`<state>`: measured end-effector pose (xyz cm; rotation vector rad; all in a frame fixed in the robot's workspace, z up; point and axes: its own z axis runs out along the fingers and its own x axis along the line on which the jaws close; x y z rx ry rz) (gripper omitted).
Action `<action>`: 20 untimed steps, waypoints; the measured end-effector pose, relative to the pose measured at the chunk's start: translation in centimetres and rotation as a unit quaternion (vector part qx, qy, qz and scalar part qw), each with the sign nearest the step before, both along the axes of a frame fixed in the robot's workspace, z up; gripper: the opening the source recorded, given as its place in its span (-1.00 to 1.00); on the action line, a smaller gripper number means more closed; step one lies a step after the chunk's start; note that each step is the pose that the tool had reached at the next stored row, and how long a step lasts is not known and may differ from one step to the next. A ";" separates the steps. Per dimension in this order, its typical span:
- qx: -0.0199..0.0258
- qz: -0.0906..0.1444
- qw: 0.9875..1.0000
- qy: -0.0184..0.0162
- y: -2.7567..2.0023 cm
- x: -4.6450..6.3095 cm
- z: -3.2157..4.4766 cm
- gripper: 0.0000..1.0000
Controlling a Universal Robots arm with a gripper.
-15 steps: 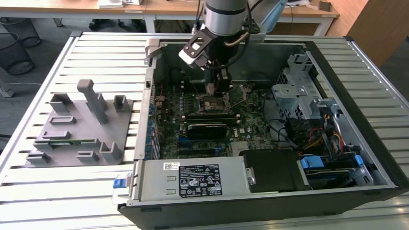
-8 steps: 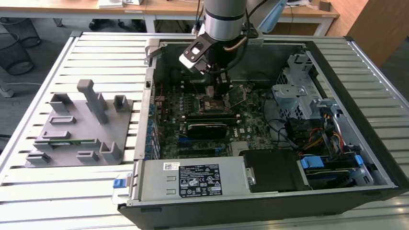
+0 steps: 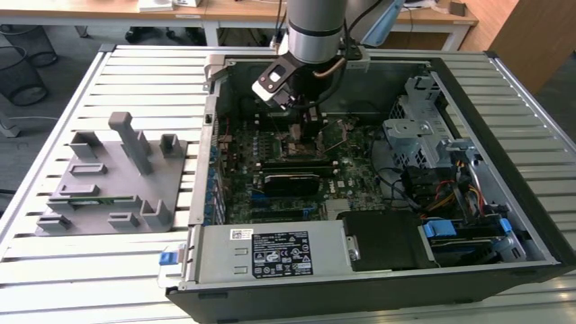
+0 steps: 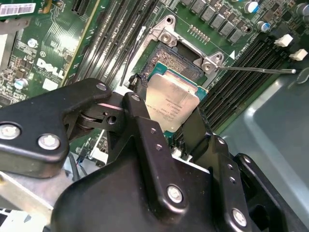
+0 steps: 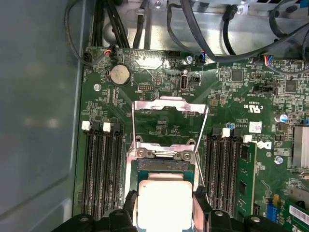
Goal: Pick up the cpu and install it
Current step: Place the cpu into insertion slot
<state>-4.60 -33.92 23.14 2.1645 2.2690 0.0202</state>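
The cpu [image 4: 171, 104], a flat square chip with a silver-grey top, sits between my black fingers [image 4: 140, 116] in both wrist views. My gripper [image 4: 166, 110] is shut on its two opposite edges. It hangs low over the open black motherboard socket [image 4: 174, 63], covering most of it; whether it touches I cannot tell. In the first wrist view the cpu [image 5: 164, 203] lies just short of the socket's far end [image 5: 164, 166], and the metal load plate [image 5: 169, 113] is flipped open beyond. In the exterior view the gripper [image 3: 306, 128] reaches down into the open computer case [image 3: 504, 142].
Memory slots [image 5: 101, 169] flank the socket on both sides. The thin socket lever [image 4: 256, 70] sticks out sideways. A drive cage [image 3: 423, 128], cables and a power supply [image 3: 270, 253] crowd the case. A grey fixture tray [image 3: 112, 179] stands at the exterior view's left.
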 end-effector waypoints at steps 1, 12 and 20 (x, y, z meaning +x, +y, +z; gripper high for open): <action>0.000 -0.001 1.000 0.000 0.00 0.0 -0.11 0.08; 0.000 -0.003 1.000 0.000 0.08 -0.1 -1.23 0.08; 0.000 -0.006 1.000 0.000 0.27 -0.2 -1.92 0.08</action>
